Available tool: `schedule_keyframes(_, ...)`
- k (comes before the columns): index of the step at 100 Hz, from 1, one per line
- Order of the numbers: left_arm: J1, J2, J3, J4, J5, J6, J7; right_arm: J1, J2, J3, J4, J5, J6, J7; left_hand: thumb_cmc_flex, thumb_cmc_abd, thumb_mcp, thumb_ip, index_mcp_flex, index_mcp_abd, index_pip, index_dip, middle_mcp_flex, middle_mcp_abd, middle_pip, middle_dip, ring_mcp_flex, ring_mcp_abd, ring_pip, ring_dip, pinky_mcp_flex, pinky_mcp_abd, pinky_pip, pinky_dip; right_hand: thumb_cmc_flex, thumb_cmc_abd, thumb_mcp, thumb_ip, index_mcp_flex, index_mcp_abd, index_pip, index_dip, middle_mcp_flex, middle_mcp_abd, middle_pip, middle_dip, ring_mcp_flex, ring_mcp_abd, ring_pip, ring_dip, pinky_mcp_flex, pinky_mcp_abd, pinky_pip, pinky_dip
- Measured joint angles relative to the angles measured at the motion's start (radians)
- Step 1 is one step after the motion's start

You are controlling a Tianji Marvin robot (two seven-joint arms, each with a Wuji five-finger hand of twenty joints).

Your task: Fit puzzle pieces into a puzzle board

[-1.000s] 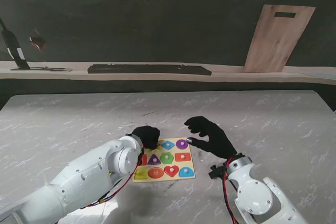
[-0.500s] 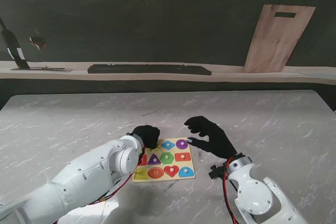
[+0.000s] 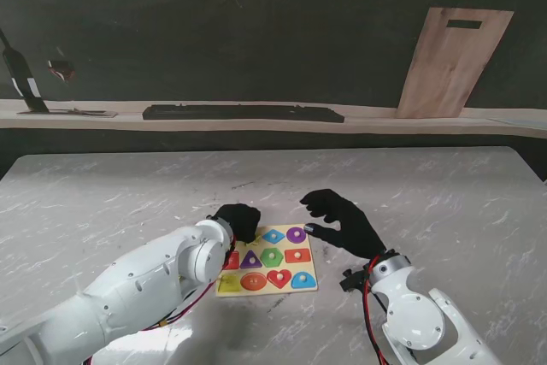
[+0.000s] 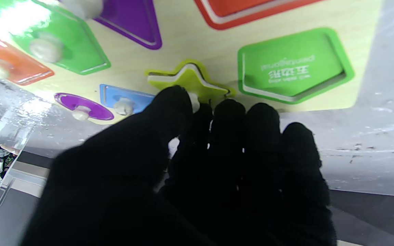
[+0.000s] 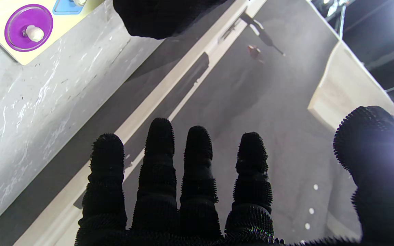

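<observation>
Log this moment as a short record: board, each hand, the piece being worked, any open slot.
board: puzzle board flat on the marble table
left hand: left hand fingertips pinching the knob of the yellow star piece
star state: tilted, one edge raised out of its recess
right hand: right hand open, hovering beside the board's right edge
open slot: green pentagon recess, no piece in it
</observation>
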Motion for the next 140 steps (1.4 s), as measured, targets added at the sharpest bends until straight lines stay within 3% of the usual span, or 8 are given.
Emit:
schedule_keyframes(42, -0.019, -0.005, 0.025, 0.026, 0.01, -0.017, 0.003, 0.0, 0.0, 0.0, 0.0, 0.006, 0.0, 0.002, 0.0, 0.0, -0.036, -0.002, -0.009, -0.016, 0.035, 0.014, -0.006, -0.001, 0.001, 0.02, -0.008, 0.0, 0.001, 0.007, -0.008, 0.0, 0.0, 0.0, 0.0, 0.013, 0.0, 0.001, 0.0, 0.0, 0.0, 0.0, 0.009, 0.0, 0.0, 0.0, 0.0, 0.0, 0.0, 0.0, 0.0, 0.0, 0.0, 0.0)
schedule_keyframes(81, -0.023, 0.003, 0.031, 0.016, 0.031, -0.017, -0.009, 0.0, 0.0, -0.001, 0.0, 0.008, 0.0, 0.002, 0.001, 0.031, -0.134, 0.002, -0.037, -0.036, 0.012, 0.018, -0.077, -0.002, 0.047, 0.025, -0.033, 0.0, 0.001, 0.013, -0.032, 0.0, 0.0, 0.0, 0.0, 0.019, 0.0, 0.016, 0.0, 0.0, 0.0, 0.0, 0.009, 0.0, 0.0, 0.0, 0.0, 0.0, 0.0, 0.008, 0.0, 0.0, 0.0, 0.0)
schedule_keyframes(96, -0.008, 0.011, 0.013, -0.005, 0.041, -0.016, -0.009, 0.0, 0.0, -0.001, 0.0, 0.009, 0.0, 0.005, -0.047, 0.077, -0.163, 0.002, -0.037, -0.035, -0.058, 0.019, -0.11, -0.002, 0.047, 0.024, -0.059, 0.0, -0.003, 0.013, -0.053, 0.0, -0.004, 0.0, 0.0, 0.021, 0.0, 0.016, 0.0, 0.0, 0.0, 0.0, 0.009, 0.0, 0.0, 0.0, 0.0, 0.0, 0.0, 0.008, 0.0, 0.0, 0.0, 0.0)
schedule_keyframes(114, 0.011, 0.016, -0.008, -0.022, 0.043, -0.016, -0.003, 0.0, 0.0, -0.001, 0.0, 0.009, 0.0, 0.006, -0.048, 0.12, -0.189, 0.002, -0.037, -0.022, -0.138, 0.019, -0.122, -0.002, 0.048, 0.0, -0.07, 0.0, -0.023, 0.013, -0.063, 0.0, -0.01, 0.0, 0.0, 0.021, 0.0, 0.016, 0.0, 0.0, 0.0, 0.0, 0.009, 0.0, 0.0, 0.0, 0.0, 0.0, 0.0, 0.008, 0.0, 0.0, 0.0, 0.0)
schedule_keyframes(130, 0.033, 0.016, -0.037, -0.029, 0.051, -0.016, 0.028, 0.0, 0.0, -0.001, 0.0, 0.009, 0.0, 0.006, -0.062, 0.15, -0.199, 0.002, -0.056, -0.02, -0.355, -0.03, -0.139, -0.002, 0.043, -0.021, -0.072, 0.0, -0.036, 0.013, -0.071, 0.0, -0.013, 0.0, 0.0, 0.021, 0.0, 0.016, 0.0, 0.0, 0.0, 0.0, 0.009, 0.0, 0.0, 0.0, 0.0, 0.0, 0.0, 0.008, 0.0, 0.0, 0.0, 0.0)
schedule_keyframes(140, 0.054, 0.016, -0.066, -0.037, 0.049, -0.014, 0.042, 0.0, 0.0, -0.001, 0.0, 0.009, 0.0, 0.006, -0.067, 0.15, -0.208, 0.002, -0.049, -0.019, -0.395, -0.041, -0.14, -0.001, 0.034, -0.037, -0.072, 0.0, -0.039, 0.013, -0.074, 0.0, -0.013, 0.0, 0.0, 0.022, 0.0, 0.016, 0.0, 0.0, 0.0, 0.0, 0.009, 0.0, 0.0, 0.0, 0.0, 0.0, 0.0, 0.008, 0.0, 0.0, 0.0, 0.0)
